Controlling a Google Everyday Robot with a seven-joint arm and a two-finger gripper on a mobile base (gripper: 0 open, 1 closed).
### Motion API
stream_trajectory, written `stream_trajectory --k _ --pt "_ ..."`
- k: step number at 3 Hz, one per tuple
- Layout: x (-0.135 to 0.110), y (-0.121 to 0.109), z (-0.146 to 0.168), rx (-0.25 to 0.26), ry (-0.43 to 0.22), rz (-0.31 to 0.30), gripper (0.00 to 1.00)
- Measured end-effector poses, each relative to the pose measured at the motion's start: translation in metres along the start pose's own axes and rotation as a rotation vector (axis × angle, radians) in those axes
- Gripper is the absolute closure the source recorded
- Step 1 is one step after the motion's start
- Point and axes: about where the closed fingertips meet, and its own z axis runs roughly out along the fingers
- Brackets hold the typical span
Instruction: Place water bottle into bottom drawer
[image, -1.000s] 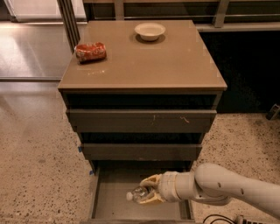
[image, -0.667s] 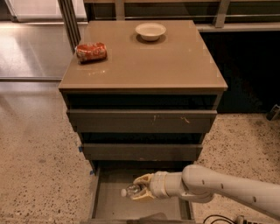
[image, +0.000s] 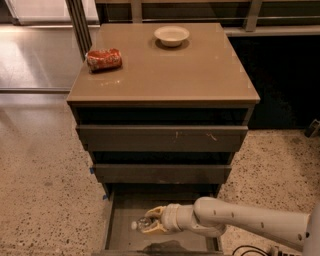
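Note:
The bottom drawer (image: 121, 235) of the tan-topped cabinet is pulled out, its flat grey-brown floor showing. My gripper (image: 151, 220) reaches in from the right, over the drawer floor, and is shut on the water bottle (image: 142, 224). The bottle is clear and lies sideways in the gripper, its white cap pointing left. It is held low inside the drawer; I cannot tell whether it touches the floor. The white arm (image: 240, 220) runs off to the right.
A crushed red can (image: 104, 59) lies at the left of the tan cabinet top (image: 165, 70). A white bowl (image: 171, 35) stands at its back. Two closed drawers (image: 161, 138) sit above the open one. Speckled floor surrounds the cabinet.
My gripper has moved left and well lower inside the bottom drawer, carrying the water bottle with it. The can and bowl have not moved.

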Motion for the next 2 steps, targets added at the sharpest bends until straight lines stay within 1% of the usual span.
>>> stream_trajectory --k 1,2 --pt "0.0 0.0 0.0 0.0 0.0 0.0 1.0" --pt "0.021 -0.001 0.031 -0.001 0.003 0.017 1.0"
